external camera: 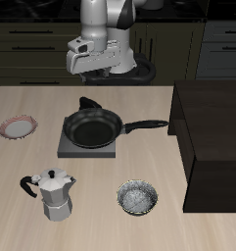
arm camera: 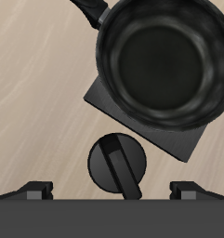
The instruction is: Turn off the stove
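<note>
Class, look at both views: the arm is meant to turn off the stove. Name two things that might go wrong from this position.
1. The frying pan sits on the stove, close to the knob. A finger coming down could strike the pan's rim and push it.
2. The gripper hangs above the knob with its fingers wide apart. If it closes off-centre, it may slip off the knob's narrow ridge.

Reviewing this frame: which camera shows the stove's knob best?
The wrist view. The knob sits in full view, round and black with its raised bar plain, just beyond the stove plate's edge. In the exterior view only a sliver of the knob shows, behind the frying pan and under the gripper.
</note>
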### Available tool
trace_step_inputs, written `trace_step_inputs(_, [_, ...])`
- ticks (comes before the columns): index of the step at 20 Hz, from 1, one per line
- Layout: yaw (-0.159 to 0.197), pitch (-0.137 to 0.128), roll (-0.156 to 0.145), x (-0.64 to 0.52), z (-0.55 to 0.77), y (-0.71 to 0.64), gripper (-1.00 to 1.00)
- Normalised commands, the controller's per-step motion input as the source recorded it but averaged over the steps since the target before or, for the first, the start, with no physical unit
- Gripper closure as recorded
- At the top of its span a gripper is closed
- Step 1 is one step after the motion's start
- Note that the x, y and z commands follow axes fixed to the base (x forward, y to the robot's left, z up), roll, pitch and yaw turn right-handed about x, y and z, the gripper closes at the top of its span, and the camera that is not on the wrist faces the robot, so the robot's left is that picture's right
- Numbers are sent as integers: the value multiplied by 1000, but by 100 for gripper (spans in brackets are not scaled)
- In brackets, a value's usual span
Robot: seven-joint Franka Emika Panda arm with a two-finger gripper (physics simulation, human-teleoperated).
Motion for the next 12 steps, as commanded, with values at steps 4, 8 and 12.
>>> trace_step_inputs(4, [63,2,14,-3,-244,-80,-100])
trace_step_inputs(8, [34,2,2,-15,-159,-42,-100])
trace_step_inputs(12, [25,-3,-9,-47,-124,-3,-100])
